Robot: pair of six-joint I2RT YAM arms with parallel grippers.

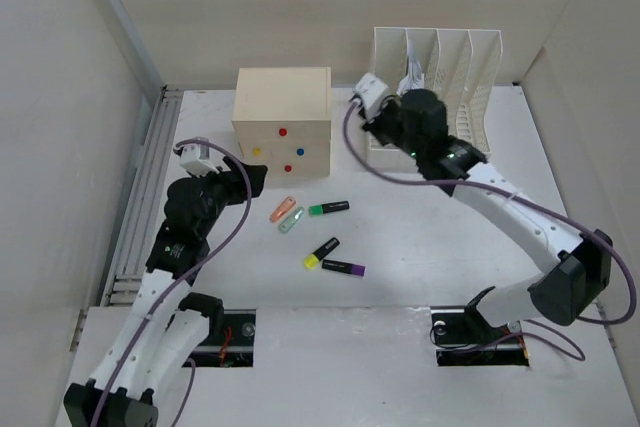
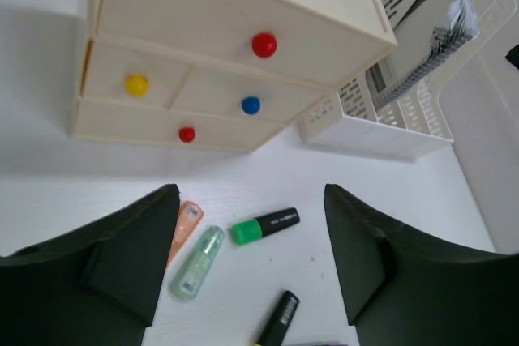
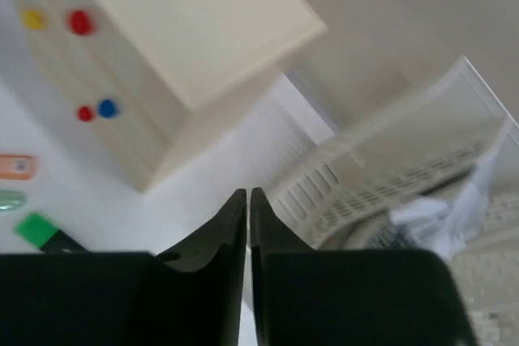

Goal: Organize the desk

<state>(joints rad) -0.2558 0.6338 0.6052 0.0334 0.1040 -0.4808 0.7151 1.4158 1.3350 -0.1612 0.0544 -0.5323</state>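
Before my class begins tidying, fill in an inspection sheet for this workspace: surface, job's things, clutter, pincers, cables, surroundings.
Surface: white desk, two dark cutouts by the arm bases.
Job's things: cream drawer box, drawers shut; white file rack holding papers.
Clutter: five loose markers in front of the box: orange, pale green, green-capped, yellow-capped, purple-capped.
Pincers: left pincer open, empty, facing the markers; right pincer nearly shut, empty, near the rack.
Cables: purple cables run along both arms.
Surroundings: beige walls on three sides; grey rail along the desk's left edge.
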